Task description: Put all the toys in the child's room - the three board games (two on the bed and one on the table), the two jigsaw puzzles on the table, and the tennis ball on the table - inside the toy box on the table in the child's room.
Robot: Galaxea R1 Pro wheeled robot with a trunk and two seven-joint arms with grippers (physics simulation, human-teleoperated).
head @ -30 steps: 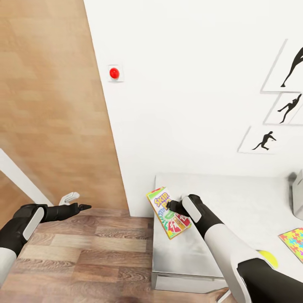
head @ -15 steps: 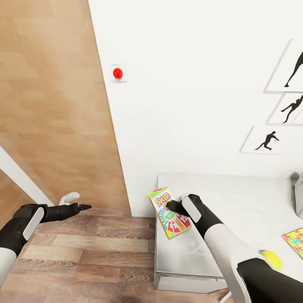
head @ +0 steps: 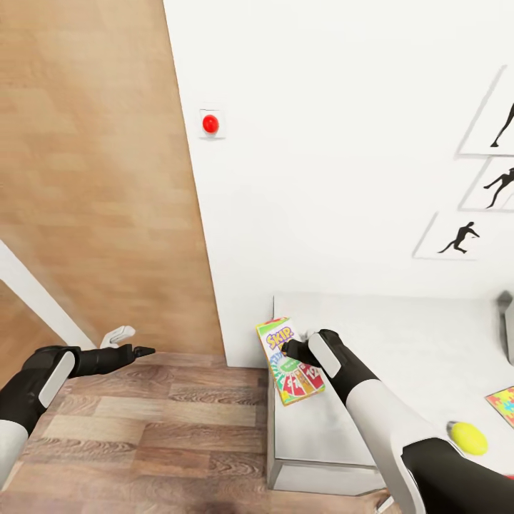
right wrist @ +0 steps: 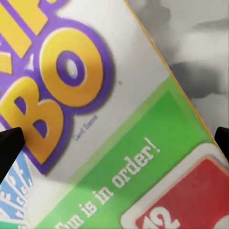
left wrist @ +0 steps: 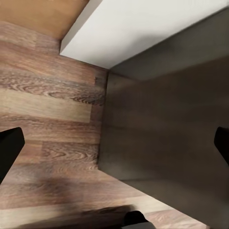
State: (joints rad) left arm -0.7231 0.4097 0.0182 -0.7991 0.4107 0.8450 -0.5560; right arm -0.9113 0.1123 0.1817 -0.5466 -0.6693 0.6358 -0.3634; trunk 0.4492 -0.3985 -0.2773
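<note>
R arm reaches fwd over the worktop (head: 428, 343) corner, right gripper (head: 288, 350) jaws clamped on the board game (head: 289, 360), held just above the surface. L arm bent, low over wood floor (head: 143, 428); left gripper (head: 132, 344) jaws apart, empty. Tennis ball (head: 467, 437) and jigsaw puzzle (head: 504, 404) on worktop by R elbow.

board game (head: 290, 361): I see a white cover, yellow purple-edged letters, green band, red cards
tennis ball (head: 467, 437): yellow-green
jigsaw puzzle (head: 504, 402): multicoloured pieces
worktop (head: 400, 350): pale mottled grey
floor (head: 143, 421): brown wood planks
</note>
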